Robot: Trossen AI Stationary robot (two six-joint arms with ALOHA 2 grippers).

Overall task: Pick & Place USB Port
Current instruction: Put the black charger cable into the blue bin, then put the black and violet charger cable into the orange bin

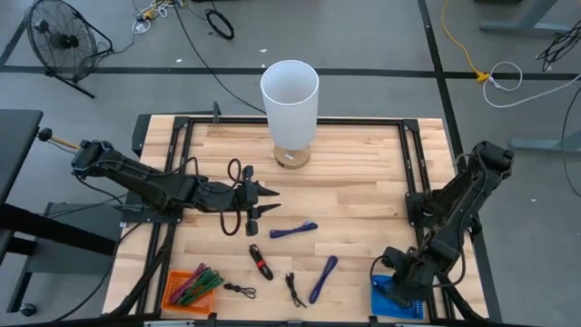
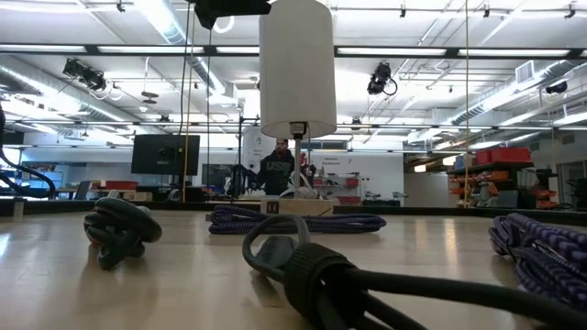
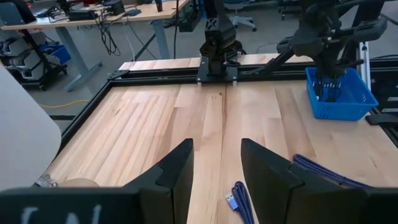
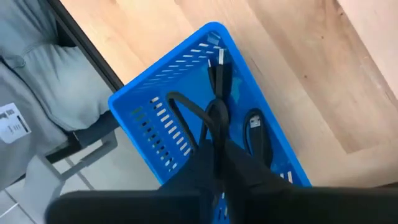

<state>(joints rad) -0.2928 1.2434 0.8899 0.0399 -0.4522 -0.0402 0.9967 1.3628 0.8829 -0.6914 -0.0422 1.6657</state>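
Note:
My right gripper (image 1: 397, 289) (image 4: 217, 148) hangs over the blue basket (image 4: 155, 118) at the table's near right corner, shut on a black USB cable (image 4: 217, 93). A second black cable (image 4: 255, 127) lies inside the basket. My left gripper (image 1: 265, 205) (image 3: 216, 177) is open above the middle of the table and holds nothing. Below it lies a purple cable (image 1: 293, 229) (image 3: 238, 200). More loose cables rest on the wood: another purple one (image 1: 322, 277), a black-and-red one (image 1: 260, 261) and two black ones (image 1: 241, 290) (image 1: 295, 289). My right gripper pinches the black cable's bundled middle (image 4: 216, 117) between its two fingers, coming steeply from above. The plug end (image 4: 221, 59) sticks out past the fingertips, inside the basket's walls. I cannot tell whether the cable touches the basket floor.
A tall white cylinder (image 1: 290, 95) stands on a round base at the far middle of the table. An orange basket (image 1: 191, 287) with coloured cables sits at the near left corner. Black rails (image 1: 182, 163) frame the tabletop. In the low view, people show in the room behind.

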